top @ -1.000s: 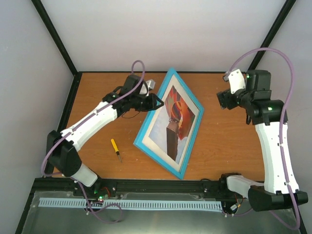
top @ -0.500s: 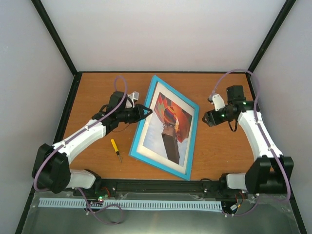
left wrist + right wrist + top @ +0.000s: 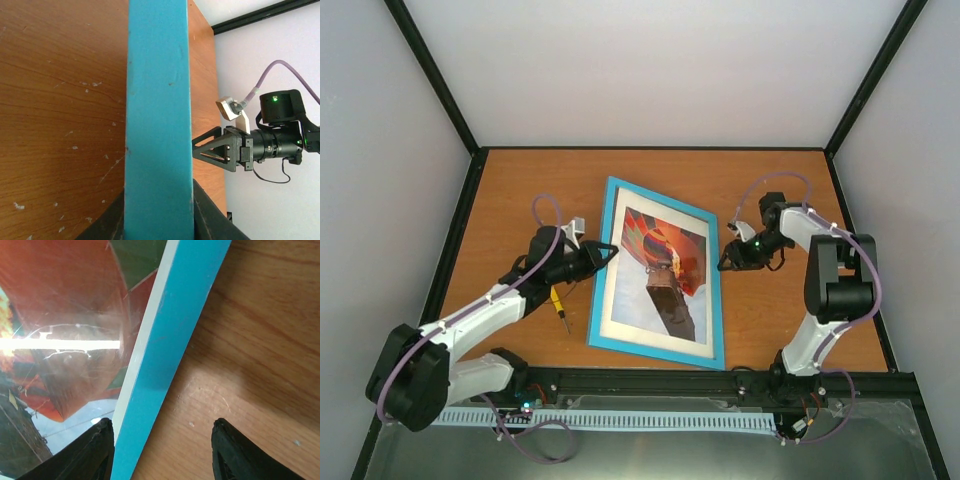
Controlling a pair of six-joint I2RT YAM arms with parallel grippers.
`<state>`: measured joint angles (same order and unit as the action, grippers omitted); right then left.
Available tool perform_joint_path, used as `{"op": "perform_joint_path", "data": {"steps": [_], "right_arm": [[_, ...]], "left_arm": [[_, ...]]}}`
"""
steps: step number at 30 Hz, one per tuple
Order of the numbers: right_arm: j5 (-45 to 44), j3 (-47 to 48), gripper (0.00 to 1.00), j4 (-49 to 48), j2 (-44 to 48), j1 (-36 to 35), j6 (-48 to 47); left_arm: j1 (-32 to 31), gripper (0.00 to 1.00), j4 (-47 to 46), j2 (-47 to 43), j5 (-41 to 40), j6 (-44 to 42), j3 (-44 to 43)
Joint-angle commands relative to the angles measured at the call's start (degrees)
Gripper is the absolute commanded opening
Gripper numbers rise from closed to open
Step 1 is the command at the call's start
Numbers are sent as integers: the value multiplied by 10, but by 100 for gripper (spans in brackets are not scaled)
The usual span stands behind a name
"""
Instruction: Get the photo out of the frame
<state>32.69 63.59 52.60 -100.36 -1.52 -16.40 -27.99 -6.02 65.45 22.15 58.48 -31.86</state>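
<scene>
Top external: frame (image 3: 655,352) lying on table (image 3: 520,190), centre, skewed, picture side up. Photo (image 3: 660,265) inside it, balloon visible. Left gripper (image 3: 605,250) at frame's left edge; left wrist view shows blue rail pinched between narrowly parted jaws. Right gripper (image 3: 725,262) at frame's right edge, jaws partly open, rail between fingers (image 3: 95,450), not clamped. Yellow-handled screwdriver (image 3: 556,302) just left of frame.

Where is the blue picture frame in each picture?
Top external: the frame lies in the middle of the wooden table.
Left wrist: the frame is a tall blue bar down the middle.
Right wrist: the frame is a slanted blue strip across the middle.
Shared landmark: the wooden table under it.
</scene>
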Motion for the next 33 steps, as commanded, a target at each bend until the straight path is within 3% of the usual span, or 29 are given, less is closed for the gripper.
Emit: {"op": "perform_joint_path", "data": {"steps": [1,9,13,23,33], "right_arm": [[30,21,51,-21,-33,3,26],[33,37,57,-29,-77,-32,40],[27,44,58,-32,-91,-54,44],[1,63,48,-46,-112,-81,62],[-9,64,43,-57,-119,-86,67]], "left_arm": [[2,1,-32,-14,-58,-25,31],[9,1,-5,-20,-76,-16,45],[19,13,3,-9,-65,-10,52],[39,37,37,36,-99,-25,63],[55,38,8,115,-82,-51,65]]}}
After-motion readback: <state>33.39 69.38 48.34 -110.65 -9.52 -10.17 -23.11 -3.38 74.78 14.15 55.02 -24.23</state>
